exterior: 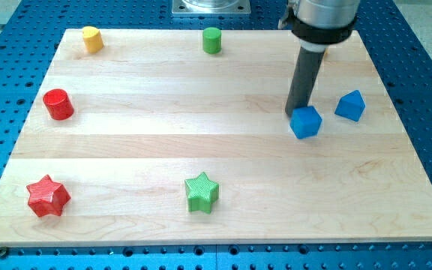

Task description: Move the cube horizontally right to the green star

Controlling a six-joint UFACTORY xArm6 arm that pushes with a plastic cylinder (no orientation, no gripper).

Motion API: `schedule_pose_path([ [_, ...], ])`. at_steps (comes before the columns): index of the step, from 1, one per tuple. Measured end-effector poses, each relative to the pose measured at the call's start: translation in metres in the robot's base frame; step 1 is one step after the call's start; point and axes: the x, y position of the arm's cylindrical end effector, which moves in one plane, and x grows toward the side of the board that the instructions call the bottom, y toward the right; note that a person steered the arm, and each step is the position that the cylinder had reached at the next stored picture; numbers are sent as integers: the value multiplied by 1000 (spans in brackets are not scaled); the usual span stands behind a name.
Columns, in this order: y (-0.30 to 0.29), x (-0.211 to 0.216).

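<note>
Camera view: one frame, looking down at a slant on a wooden board [201, 150] lying on a blue perforated bench [426, 90].
Rod: my dark rod [306, 79] is coming down from the view's top right and standing upright over the board.
Tip: my tip [292, 114] is resting at the upper left edge of the blue cube [306, 121], touching it or very nearly so; I cannot tell which.
Hand state: I am carrying no jaws, only the plain rod, so nothing is being clamped.
Blue cube: sitting in the right half of the board, about mid-height.
Blue block: a second blue block [350, 105], peaked in shape, is lying just right of the cube and slightly higher, apart from it.
Green star: sitting near the view's bottom, at centre [202, 192], well apart from the cube, down and to the left of it.
Red star: lying at bottom left [48, 196].
Red cylinder: standing at the left edge [58, 104].
Yellow block: sitting at top left [91, 39].
Green cylinder: standing at top centre [212, 40].
</note>
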Motion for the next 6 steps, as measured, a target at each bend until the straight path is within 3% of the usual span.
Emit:
schedule_pose_path([
  [3,15,102],
  [5,-4,116],
  [6,23,129],
])
